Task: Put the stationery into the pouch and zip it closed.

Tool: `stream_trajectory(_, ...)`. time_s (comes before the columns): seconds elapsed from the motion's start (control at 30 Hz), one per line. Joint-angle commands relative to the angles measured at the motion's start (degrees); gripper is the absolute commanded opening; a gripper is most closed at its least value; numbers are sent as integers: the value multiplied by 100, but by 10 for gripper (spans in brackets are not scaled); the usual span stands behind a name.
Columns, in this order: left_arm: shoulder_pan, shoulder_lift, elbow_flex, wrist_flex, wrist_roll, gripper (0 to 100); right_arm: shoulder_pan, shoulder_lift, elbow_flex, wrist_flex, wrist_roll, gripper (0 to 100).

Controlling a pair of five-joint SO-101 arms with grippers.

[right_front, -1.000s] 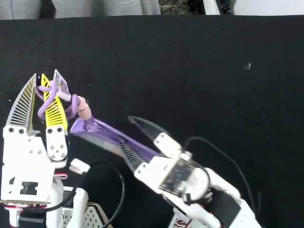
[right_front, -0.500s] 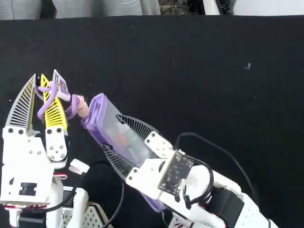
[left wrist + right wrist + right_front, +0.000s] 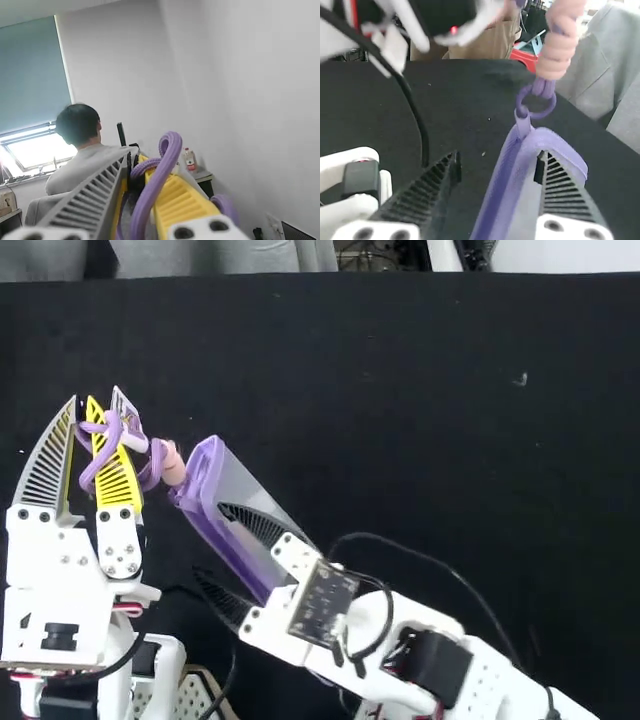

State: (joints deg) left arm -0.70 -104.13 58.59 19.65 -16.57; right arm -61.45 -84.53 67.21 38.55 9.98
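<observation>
Purple looped cord (image 3: 135,443) is clamped between the closed yellow fingers of the left gripper (image 3: 95,402). Purple translucent zip pouch (image 3: 225,485) is straddled by the right gripper (image 3: 210,540), fingers spread, unclamped.

The pouch (image 3: 235,505), hanging by its strap (image 3: 100,455) from the left gripper (image 3: 97,397), no longer shows as a thin purple band seen edge-on and running toward 4 o'clock. It has turned its broad clear face upward, and its top corner has come up toward 12 o'clock. The right gripper (image 3: 208,540) has shifted toward 9 o'clock, its parted jaws now straddling the pouch nearer the strap end. The black cable (image 3: 400,545) over its arm has moved with it.
</observation>
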Motion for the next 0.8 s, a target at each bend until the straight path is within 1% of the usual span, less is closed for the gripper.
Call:
stream_trajectory(0.0,40,44,-321,-35,70,28,-62,66,48,-378,-62,245)
stream_trajectory(0.07,40,35,-321,-35,70,28,-35,66,48,-422,-62,245)
stream_trajectory(0.27,40,18,-365,-9,79,28,571,75,154,-492,-53,245)
stream_trajectory(0.37,75,9,-365,-9,79,28,589,75,435,-791,-53,245)
stream_trajectory(0.43,295,0,-365,9,53,28,598,75,593,-958,-53,245)
stream_trajectory(0.6,462,-9,-453,9,44,28,642,75,673,-1011,-53,245)
stream_trajectory(0.77,462,-9,-453,18,44,28,1196,75,690,-1029,-53,240)
